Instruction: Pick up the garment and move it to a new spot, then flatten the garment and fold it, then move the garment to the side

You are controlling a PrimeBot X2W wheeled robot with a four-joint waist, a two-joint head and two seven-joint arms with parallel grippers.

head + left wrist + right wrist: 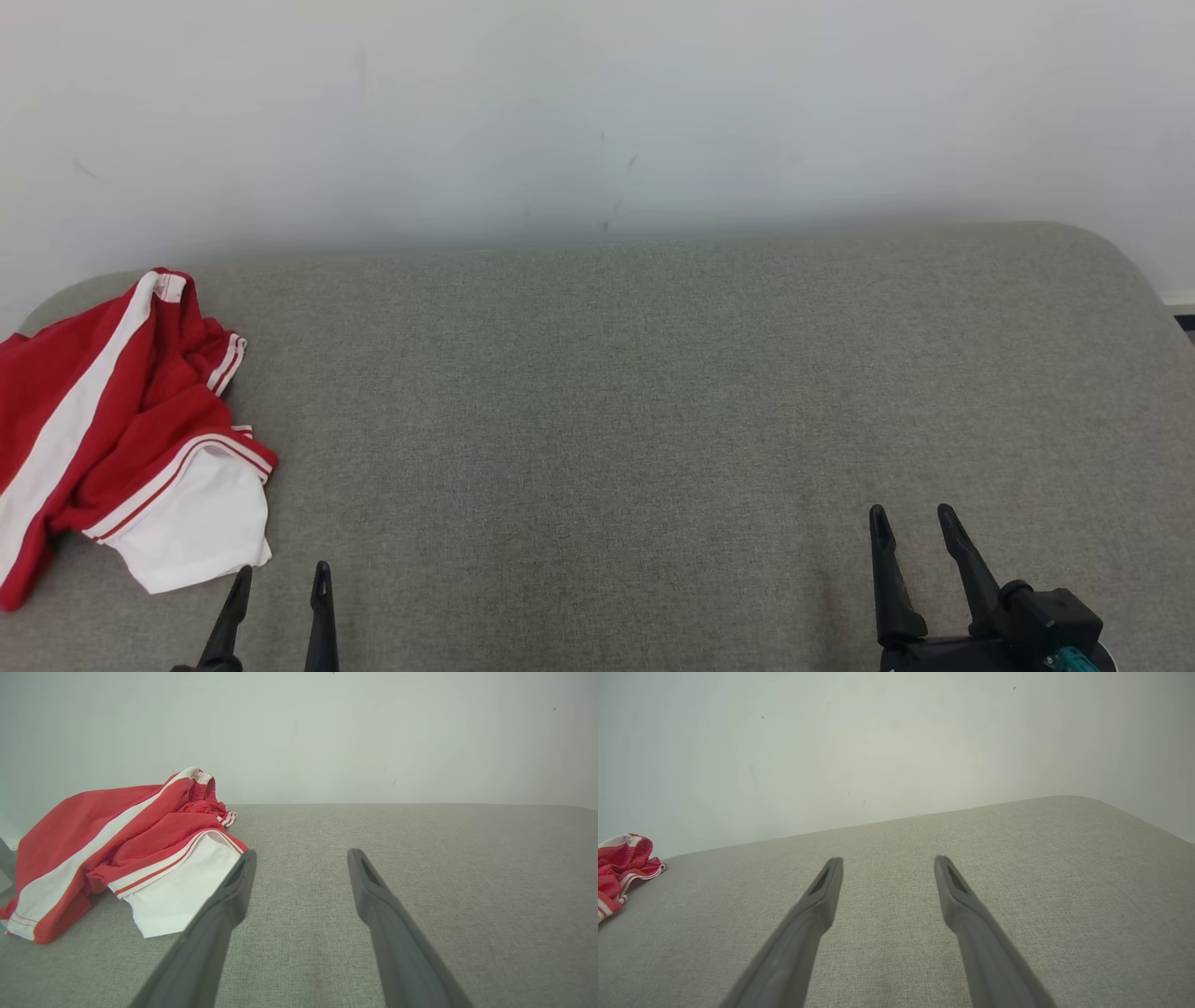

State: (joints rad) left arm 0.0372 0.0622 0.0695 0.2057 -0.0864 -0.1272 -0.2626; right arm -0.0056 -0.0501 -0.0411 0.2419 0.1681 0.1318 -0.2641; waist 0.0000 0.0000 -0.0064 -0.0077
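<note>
Grey table top lies under both tools: left gripper (283, 571) gapes wide and empty, right gripper (910, 513) likewise at four o'clock. Crumpled garment (112, 420) sits at ten o'clock by the table's edge; pinching one loose layer could drag it off.

The head view looks forward and down from above onto a grey woven fabric surface (597, 420) backed by a plain white wall (597, 112). Both wrist views sit low and close over that surface, facing the wall. All three views share the crumpled red-and-white garment (121, 420) at their left side.
</note>
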